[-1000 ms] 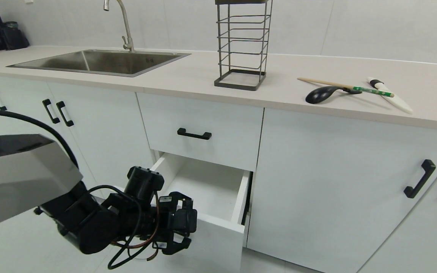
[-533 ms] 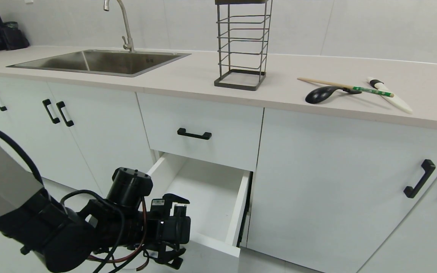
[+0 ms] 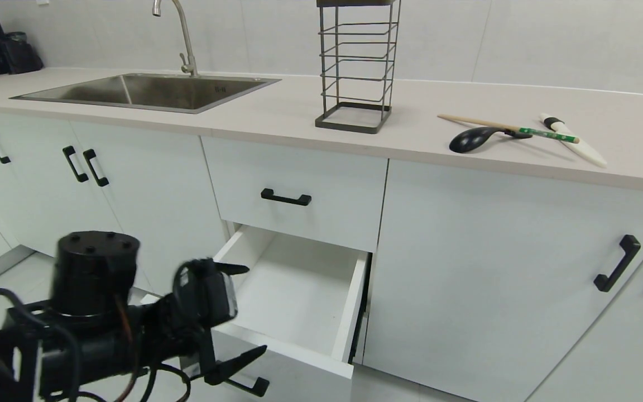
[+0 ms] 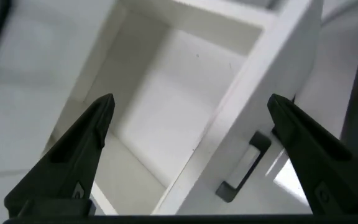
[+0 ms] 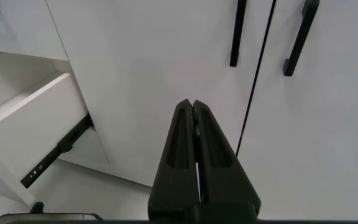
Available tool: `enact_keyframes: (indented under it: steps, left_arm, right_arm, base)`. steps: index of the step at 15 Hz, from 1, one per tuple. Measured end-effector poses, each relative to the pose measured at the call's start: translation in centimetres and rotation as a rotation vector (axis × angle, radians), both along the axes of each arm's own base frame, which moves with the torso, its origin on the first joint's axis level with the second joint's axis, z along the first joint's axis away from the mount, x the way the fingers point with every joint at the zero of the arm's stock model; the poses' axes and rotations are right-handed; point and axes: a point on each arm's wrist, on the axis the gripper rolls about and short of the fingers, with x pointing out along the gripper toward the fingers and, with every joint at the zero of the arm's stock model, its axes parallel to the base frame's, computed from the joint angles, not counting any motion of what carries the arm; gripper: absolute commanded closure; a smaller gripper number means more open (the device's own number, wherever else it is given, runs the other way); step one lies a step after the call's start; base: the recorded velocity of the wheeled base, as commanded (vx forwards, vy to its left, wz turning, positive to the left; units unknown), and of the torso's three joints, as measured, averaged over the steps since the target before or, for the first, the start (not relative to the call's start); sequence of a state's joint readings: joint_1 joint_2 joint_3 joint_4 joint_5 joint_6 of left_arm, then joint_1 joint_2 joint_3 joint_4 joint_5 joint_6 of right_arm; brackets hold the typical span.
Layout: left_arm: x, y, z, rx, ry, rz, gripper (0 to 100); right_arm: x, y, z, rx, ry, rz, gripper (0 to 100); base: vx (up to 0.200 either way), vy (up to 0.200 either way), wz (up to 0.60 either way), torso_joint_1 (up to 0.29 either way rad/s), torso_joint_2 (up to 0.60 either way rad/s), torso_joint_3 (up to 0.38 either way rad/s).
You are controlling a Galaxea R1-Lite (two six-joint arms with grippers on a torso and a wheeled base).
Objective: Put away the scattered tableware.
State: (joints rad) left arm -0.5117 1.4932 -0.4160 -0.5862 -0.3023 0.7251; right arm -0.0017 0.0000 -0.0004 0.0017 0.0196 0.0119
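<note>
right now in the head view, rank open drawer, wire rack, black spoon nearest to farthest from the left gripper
1. open drawer, beside the left gripper, low
2. wire rack, mid counter
3. black spoon, counter's right side

black spoon (image 3: 469,139), wooden chopstick (image 3: 500,127) with green band crossing its handle and a white utensil (image 3: 575,149), flat on countertop (image 3: 299,111)
</note>
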Motion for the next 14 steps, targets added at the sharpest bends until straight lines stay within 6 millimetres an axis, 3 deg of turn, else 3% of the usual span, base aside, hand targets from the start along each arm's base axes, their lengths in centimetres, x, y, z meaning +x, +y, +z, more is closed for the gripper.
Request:
enact_keyframes:
  steps: [4,7,10,14]
  left_arm:
    - [-3.6,4.5,5.0,-0.419,0.043,0.263,0]
    - [-8.6,7.7,6.0,-0.569,-0.075,0.344,0]
    - [-14.2,9.6,4.6,-0.662,-0.212,0.381,0]
    - [-18.8,10.5,-0.5,-0.691,-0.218,0.509,0]
  right_arm:
    - [0.0,0.0,0.0,0.0,0.0,0.0,100]
    - [0.0,0.0,0.0,0.0,0.0,0.0,100]
    - [0.0,0.0,0.0,-0.001,0.0,0.0,100]
    - [0.0,0.0,0.0,0.0,0.0,0.0,100]
  base:
    - [0.0,0.0,0.0,0.0,0.0,0.0]
    - [0.0,0.0,0.0,0.0,0.0,0.0]
    - [0.0,0.0,0.0,0.0,0.0,0.0]
    - [0.0,0.0,0.0,0.0,0.0,0.0]
